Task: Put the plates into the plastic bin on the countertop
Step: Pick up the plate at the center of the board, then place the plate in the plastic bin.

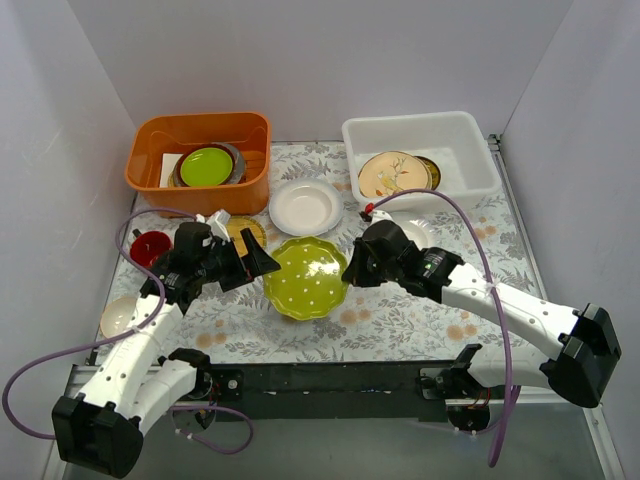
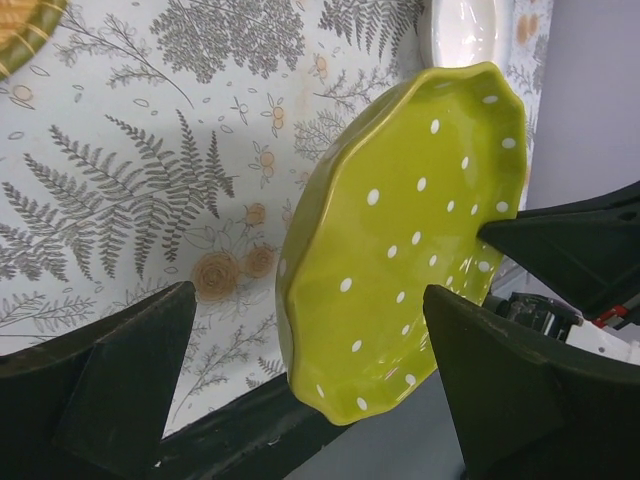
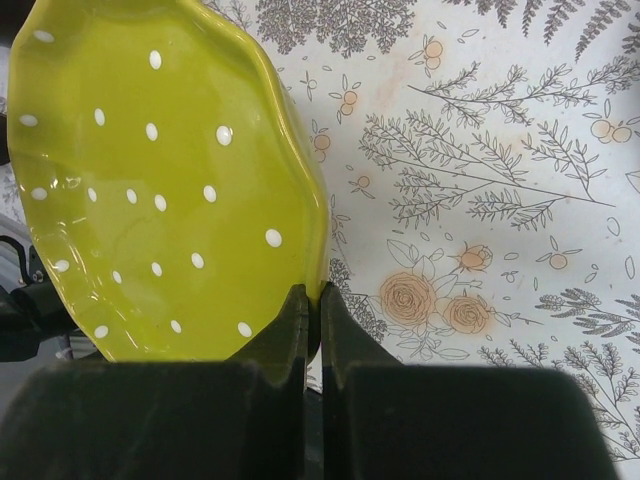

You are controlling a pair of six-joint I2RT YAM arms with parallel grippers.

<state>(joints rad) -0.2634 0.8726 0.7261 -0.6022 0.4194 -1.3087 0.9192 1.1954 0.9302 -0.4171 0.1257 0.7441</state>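
The dotted green plate [image 1: 305,278] is held in the air over mid-desk, between the two arms and well short of the plastic bin [image 1: 478,186] at the far right. The right gripper [image 3: 320,295] has its jaws pressed together on the plate's right rim, and the edge appears to be pinched between them. The left gripper [image 1: 268,265] faces the plate's left side with jaws spread wide, the plate framed between them but seemingly untouched.

The step in hand looks like bringing the left gripper onto this lifted plate. Next it needs gripping by the left gripper and carrying far-right over the bin's rim, where a cream floral plate [image 1: 393,173] already lies. A white plate [image 1: 306,205] waits farther back.
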